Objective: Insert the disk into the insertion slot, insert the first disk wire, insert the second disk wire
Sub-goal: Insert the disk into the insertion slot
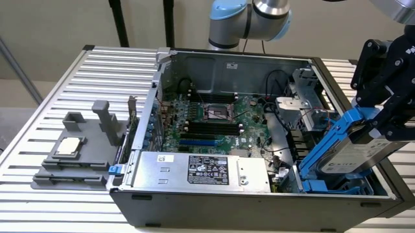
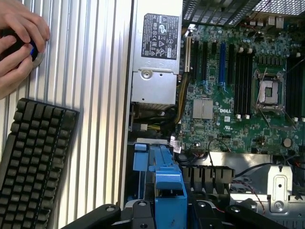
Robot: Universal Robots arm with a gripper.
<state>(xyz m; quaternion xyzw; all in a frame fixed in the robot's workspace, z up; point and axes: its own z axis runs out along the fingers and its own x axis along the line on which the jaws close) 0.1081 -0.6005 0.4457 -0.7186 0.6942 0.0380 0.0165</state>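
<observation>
- Ribbed silver tabletop (image 1: 58, 77) under an open grey computer case (image 1: 259, 204), plain beige wall (image 1: 58, 24) behind.
- Inside the case: green motherboard (image 1: 214, 121) in the middle, silver power-supply box (image 1: 201, 170) with a black label along the near wall.
- At the exterior view's right: black gripper (image 1: 381, 119), jaws closed on the upper end of the disk (image 1: 353, 155).
- Disk held tilted, bright blue carrier frame around it, white label facing outward, lower end down inside the case's corner at the exterior view's right.
- Just below that lower end: the insertion slot (image 1: 322, 186) with its blue latch tabs; touching or apart, cannot tell.
- Not yet lying seated in the slot.
- From the wrist: blue carrier edge-on between the black jaws, motherboard and power-supply box beyond it.
- On the tabletop at the exterior view's left: grey fixture (image 1: 71, 165) carrying 1 square chip (image 1: 69, 145), beside the case.
- Wrist view again: black keyboard (image 2: 33, 162) on the tabletop beside the case, a person's hand (image 2: 19, 43) near it.
</observation>
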